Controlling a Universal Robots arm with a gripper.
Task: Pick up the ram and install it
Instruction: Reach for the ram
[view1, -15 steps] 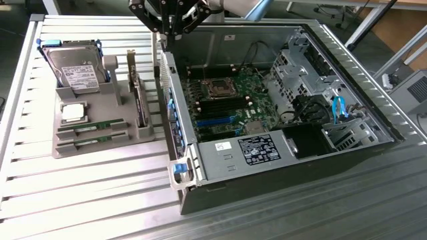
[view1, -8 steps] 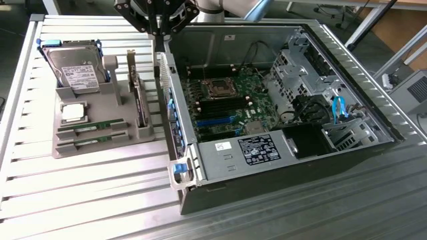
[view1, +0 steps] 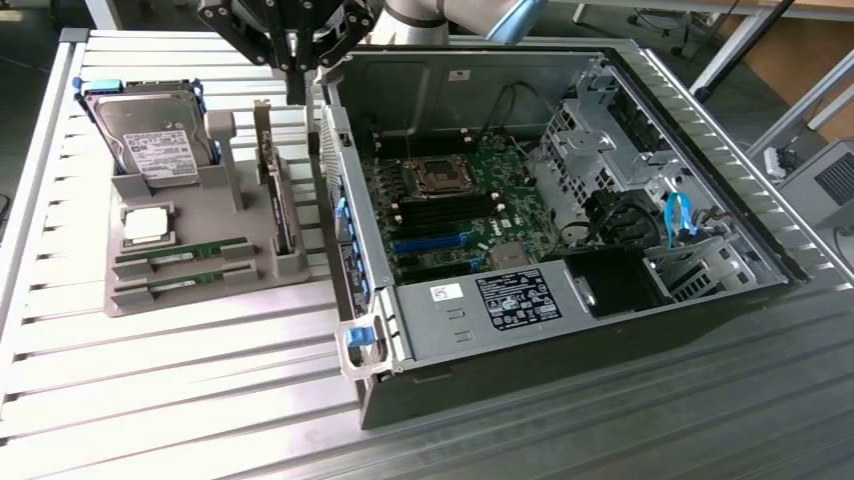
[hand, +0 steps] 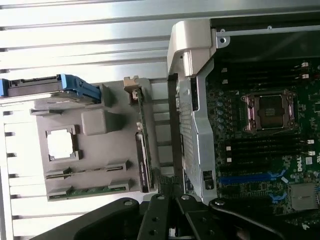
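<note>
- The claw (view1: 296, 95) is clenched, fingers pressed together with nothing between them. It hangs high over the gap between the grey holder tray (view1: 214, 285) and the side wall of the open computer case (view1: 350, 215).
- The ram (view1: 194, 281) lies on its long edge in a slot of the tray, well below the claw and toward the exterior view's left of it. A twin stick (view1: 187, 250) sits in the next slot, just beside it.
- I judge the ram to be light, stiff and thin, and fragile at the chips and contact edge. It seems best pinched across its two flat faces near the middle of the upper edge.
- Between the claw and the ram stands the upright expansion card (view1: 280, 200), almost under the claw, so it may be in the way.
- Farther from the claw, the tray also holds the CPU chip (view1: 147, 225) and the hard drive (view1: 150, 135).
- On the other side of the claw lies the motherboard (view1: 461, 215).
</note>
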